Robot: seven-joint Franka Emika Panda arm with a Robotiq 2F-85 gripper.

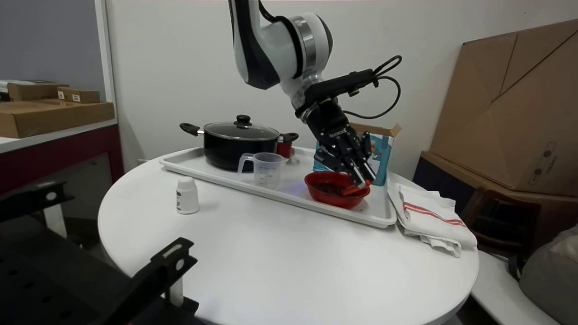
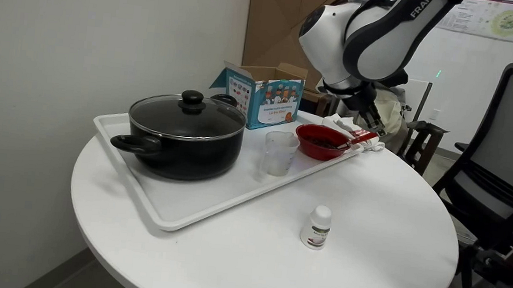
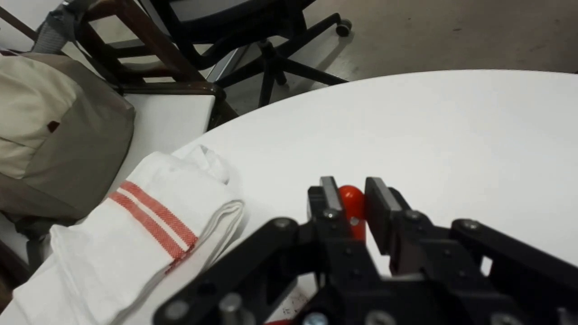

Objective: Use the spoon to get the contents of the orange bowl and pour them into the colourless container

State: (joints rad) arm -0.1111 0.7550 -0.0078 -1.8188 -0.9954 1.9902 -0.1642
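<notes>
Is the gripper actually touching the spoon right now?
Touching. The wrist view shows the gripper shut on the spoon, the rounded end of its red handle pinched between the jaws.

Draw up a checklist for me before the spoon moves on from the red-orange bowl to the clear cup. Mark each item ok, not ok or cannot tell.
1. Gripper closed on the handle of the spoon: ok.
2. Spoon's far end inside the red-orange bowl: ok.
3. Dark contents there to scoop: ok.
4. Spoon loaded: cannot tell; its scoop end is too small to read.
5. Clear cup upright on the tray, top uncovered: ok.
6. Spoon over the cup, ready to pour: not ok; it is at the bowl.
</notes>
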